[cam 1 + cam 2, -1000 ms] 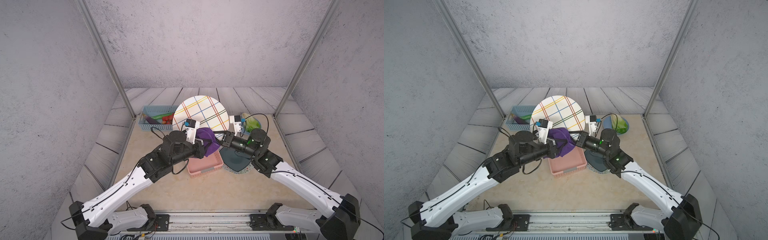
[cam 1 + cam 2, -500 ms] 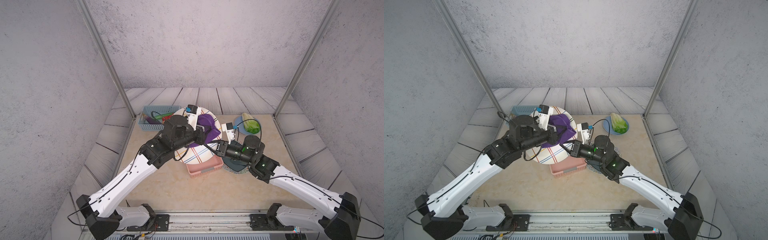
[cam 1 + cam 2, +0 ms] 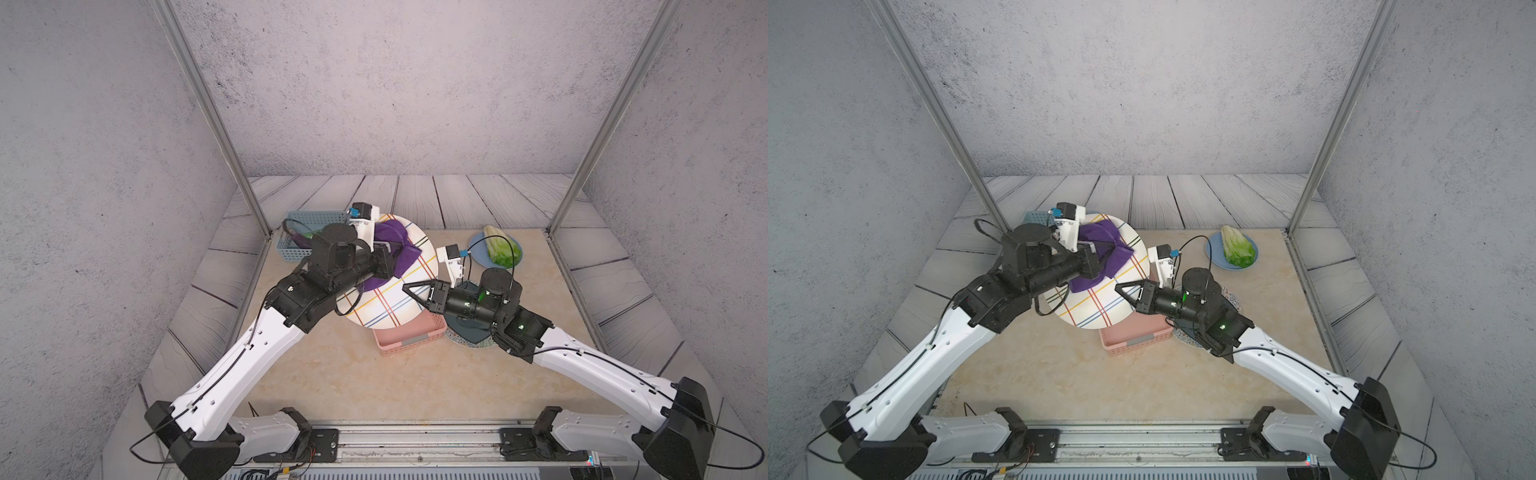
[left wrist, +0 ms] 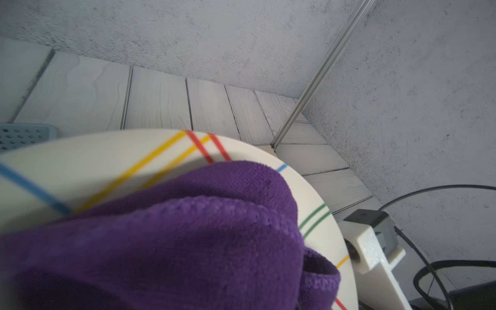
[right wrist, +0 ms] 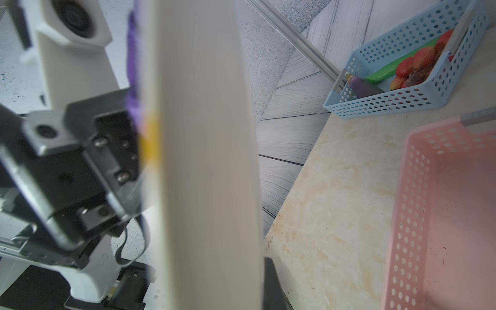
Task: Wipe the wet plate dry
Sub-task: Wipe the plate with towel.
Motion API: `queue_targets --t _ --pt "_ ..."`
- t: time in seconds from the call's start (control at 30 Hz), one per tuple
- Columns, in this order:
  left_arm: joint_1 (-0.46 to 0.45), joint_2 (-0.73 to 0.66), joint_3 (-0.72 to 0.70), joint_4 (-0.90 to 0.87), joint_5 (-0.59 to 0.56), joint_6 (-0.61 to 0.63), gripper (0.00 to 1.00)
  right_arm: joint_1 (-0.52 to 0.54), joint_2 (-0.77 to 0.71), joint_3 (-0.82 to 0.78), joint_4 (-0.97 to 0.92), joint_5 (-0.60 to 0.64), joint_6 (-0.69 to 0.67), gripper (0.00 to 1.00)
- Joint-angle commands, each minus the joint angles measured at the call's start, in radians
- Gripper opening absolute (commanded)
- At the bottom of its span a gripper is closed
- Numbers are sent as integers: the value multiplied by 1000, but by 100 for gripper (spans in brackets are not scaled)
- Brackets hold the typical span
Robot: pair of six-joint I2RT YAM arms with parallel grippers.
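Both top views: left fingers [image 3: 385,249] clamp shut on bunched purple cloth [image 3: 399,249] against tilted white striped round plate [image 3: 386,309]; right fingers [image 3: 409,289] pinch its rim.

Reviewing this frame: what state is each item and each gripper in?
striped plate: held up, tilted.
purple cloth: bunched against the plate's face.
left gripper: shut on purple cloth.
right gripper: shut on striped plate.
pink basket: looks empty.
blue basket: holds vegetables.
lettuce: lying on small blue plate.
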Motion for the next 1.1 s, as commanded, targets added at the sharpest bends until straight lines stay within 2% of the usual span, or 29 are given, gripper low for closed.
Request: queue_targets --t 0.0,0.07,0.13,0.23,0.3,0.37,0.43,0.7,0.8,0.93,1.0,1.07 --pt "85 -31 -66 -86 -4 -49 0 -1 -56 72 190 -55 -60 0" --pt "253 -105 -155 35 199 -197 0 -55 -90 52 170 -43 -22 0" --pt "420 -167 -270 221 413 -399 0 -130 -121 2 229 -65 67 0" --pt "580 -223 -441 564 634 -722 0 -220 -153 -77 432 -126 191 0" --pt "605 -225 -524 838 687 -953 0 -229 -160 -109 531 -151 219 0" --pt "587 -195 -566 1116 696 -1184 0 -226 -135 -107 577 -188 257 0" --pt "549 -176 -563 1258 663 -1310 0 -226 -96 -97 621 -218 287 0" --pt "327 -122 -459 1454 522 -1438 0 -170 79 -92 899 -223 453 0" --pt "203 -123 -435 1445 492 -1383 0 -153 135 -72 983 -192 496 0" --pt "23 -146 -457 1383 431 -1240 0 -162 199 27 1057 -138 552 0" --pt "-5 -149 -470 1404 414 -1224 0 -178 212 70 1040 -132 557 0" --pt "43 -162 -467 1425 409 -1253 0 -195 209 69 1026 -123 553 0"
